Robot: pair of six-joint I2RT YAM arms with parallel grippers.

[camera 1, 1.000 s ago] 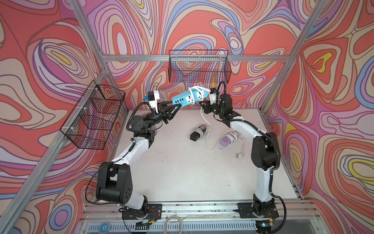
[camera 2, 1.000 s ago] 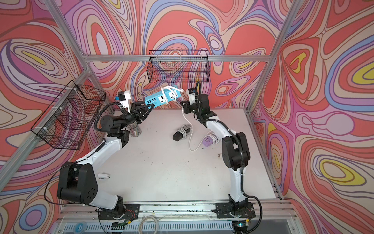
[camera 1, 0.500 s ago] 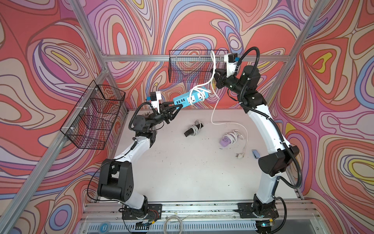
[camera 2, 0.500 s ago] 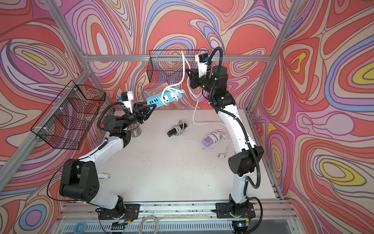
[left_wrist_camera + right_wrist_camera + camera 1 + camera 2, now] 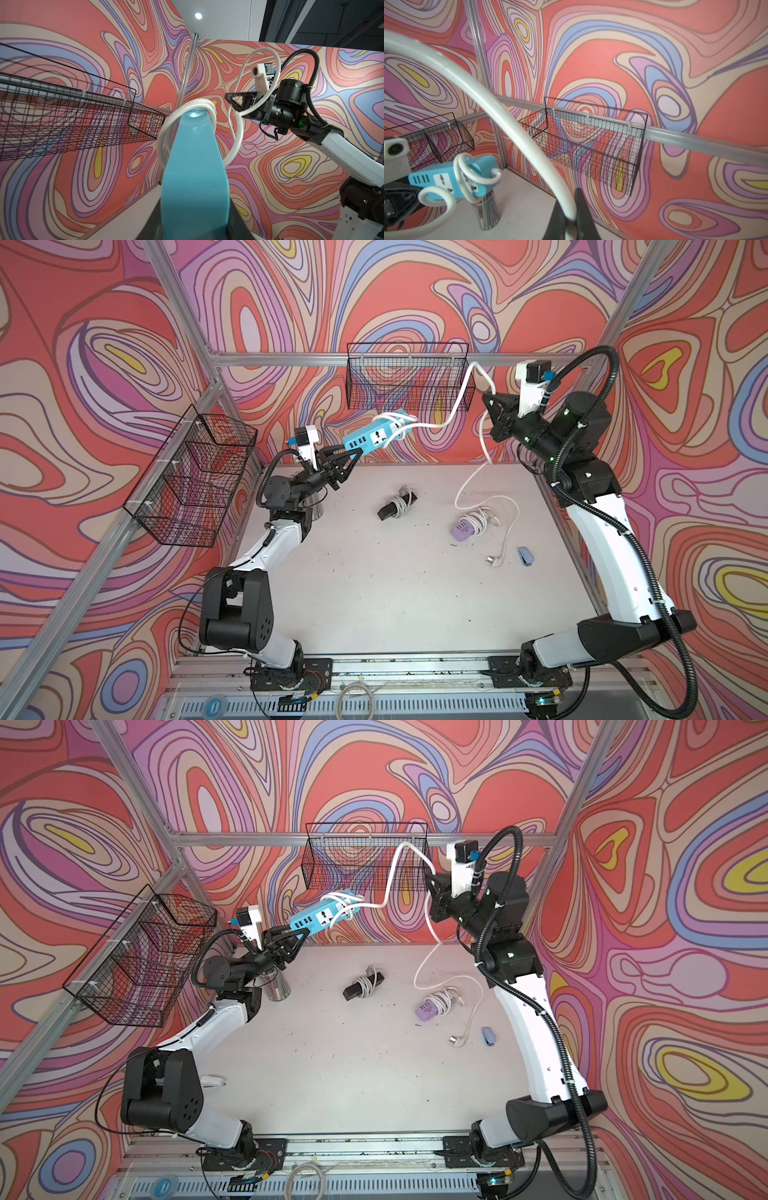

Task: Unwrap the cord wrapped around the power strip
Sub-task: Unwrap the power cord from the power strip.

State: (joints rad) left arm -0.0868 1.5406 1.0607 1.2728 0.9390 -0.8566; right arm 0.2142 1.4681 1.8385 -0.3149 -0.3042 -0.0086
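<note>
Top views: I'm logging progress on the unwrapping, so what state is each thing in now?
Blue strip: in the air, cord looped round its far end.
Cord: partly unwound, drawn up, tail on the table.
Left gripper: shut on blue strip.
Right gripper: shut on cord.
Black strip: lying on table, cord wrapped.
Purple strip: lying on table, cord wrapped.
Cup: upright.

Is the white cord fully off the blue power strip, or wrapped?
Partly wrapped: loose loops of the white cord circle the free end of the blue power strip; the rest runs to the right gripper.
</note>
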